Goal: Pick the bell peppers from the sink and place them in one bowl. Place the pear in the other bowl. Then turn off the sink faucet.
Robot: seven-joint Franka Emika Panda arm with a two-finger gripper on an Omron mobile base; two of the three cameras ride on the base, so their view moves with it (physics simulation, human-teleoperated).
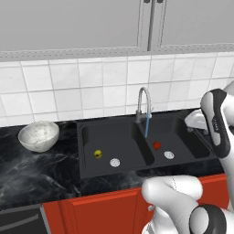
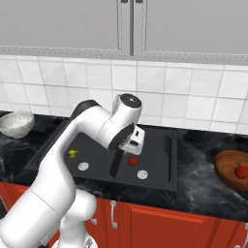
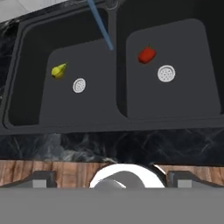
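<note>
In your left base view, the pear (image 1: 98, 154) lies in the sink's (image 1: 87, 171) left basin, 1 bell pepper (image 1: 156, 145) in the right. In your right base view, another bell pepper (image 2: 240, 171) sits in the tabletop's wooden bowl (image 2: 227, 175). In your hand view, the jaws stand wide open, gripping nothing.

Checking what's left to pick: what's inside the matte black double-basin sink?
In the matte black double-basin sink, the left basin holds a small yellow pear; the right holds one glossy red bell pepper. Each has a round silver drain disc, and a blue water stream runs. Nothing looks covered.

Two bell peppers (image 2: 133, 161) (image 2: 240, 171) (one in the sink (image 1: 137, 161)), one pear (image 1: 98, 154), two drain discs (image 1: 114, 162) (image 1: 169, 155), one white bowl (image 1: 39, 135), one faucet (image 1: 144, 104)
</note>
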